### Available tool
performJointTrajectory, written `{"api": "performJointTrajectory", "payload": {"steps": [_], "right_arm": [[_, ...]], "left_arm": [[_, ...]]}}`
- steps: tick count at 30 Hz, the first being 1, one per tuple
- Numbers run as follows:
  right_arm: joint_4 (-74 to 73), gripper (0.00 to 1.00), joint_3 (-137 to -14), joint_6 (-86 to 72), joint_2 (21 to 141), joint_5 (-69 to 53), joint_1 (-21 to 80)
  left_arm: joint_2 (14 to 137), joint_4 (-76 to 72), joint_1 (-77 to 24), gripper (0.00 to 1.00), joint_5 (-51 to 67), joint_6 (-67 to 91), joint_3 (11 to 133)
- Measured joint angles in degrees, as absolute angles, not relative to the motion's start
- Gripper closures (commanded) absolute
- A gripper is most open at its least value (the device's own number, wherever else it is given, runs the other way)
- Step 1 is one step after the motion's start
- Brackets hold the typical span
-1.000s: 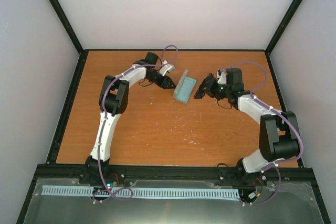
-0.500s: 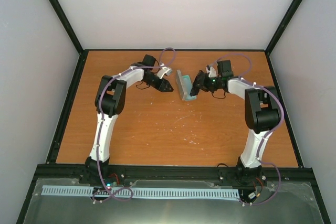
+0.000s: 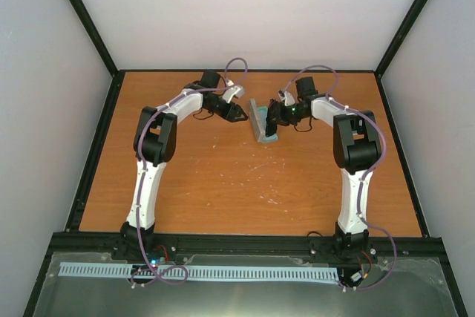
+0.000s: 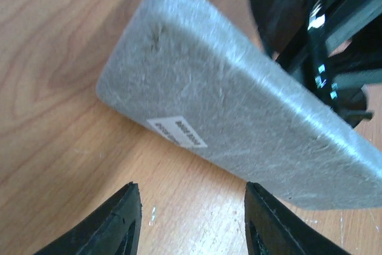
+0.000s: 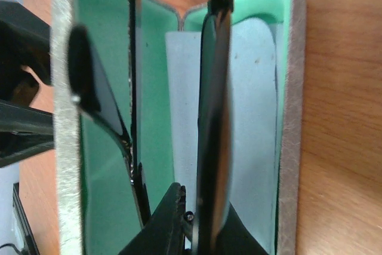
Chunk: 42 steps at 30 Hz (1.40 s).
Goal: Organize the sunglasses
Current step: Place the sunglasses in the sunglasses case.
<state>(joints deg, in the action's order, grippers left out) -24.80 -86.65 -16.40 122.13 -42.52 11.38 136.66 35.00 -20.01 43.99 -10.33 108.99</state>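
Since a second ago your right arm has swung in from the right. Its elbow now stands tall, and the right gripper [image 3: 273,118] has crossed the gap to the open side of the grey felt rectangular case [image 3: 260,125] at the far middle of the orange wooden table [image 3: 223,183]. The case then lay leaning open toward the right. It now stands steeper and looks narrower from above. Your left gripper [image 3: 239,116] has stayed just left of the case. In its wrist view its fingers are spread wide with nothing between them, and the case's grey back, with a small white label [image 4: 176,131], sits just beyond the tips.

The small black dark-lensed sunglasses [image 5: 215,117] are pinched in your right gripper, whose fingers are closed on the frame at the near end. You see them edge-on and unfolded, one lens a thin dark blade and the other a dark oval to its left. The long thin temple arms [image 5: 132,58] reach toward the far rim. They hang over the mint-green lining, beside the pale blue square cloth [image 5: 253,117] lying in the right half. You cannot tell whether they touch the lining.
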Motion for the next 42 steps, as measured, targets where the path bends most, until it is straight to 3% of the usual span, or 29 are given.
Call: {"api": "performJointTrajectory", "payload": {"steps": [24,28,32,42], "right_arm": [[-37.01,0.88,-98.02,-9.37,133.73,-50.63,12.97],[-39.59,0.84,-98.91,-7.94,134.93,-50.87,12.95],[-40.45,0.72,-98.98,-7.77,134.96,-51.48,12.95],[-40.77,0.68,-99.18,-8.16,134.72,-51.68,13.17]], "left_arm": [[137.73,34.48,-21.15,0.43,45.39,-9.28,113.97],[138.58,34.37,-21.56,0.43,45.65,-9.15,115.87],[139.17,34.35,-21.87,0.43,45.69,-8.93,116.09],[139.61,34.44,-21.93,0.43,45.67,-8.88,116.09]]}}
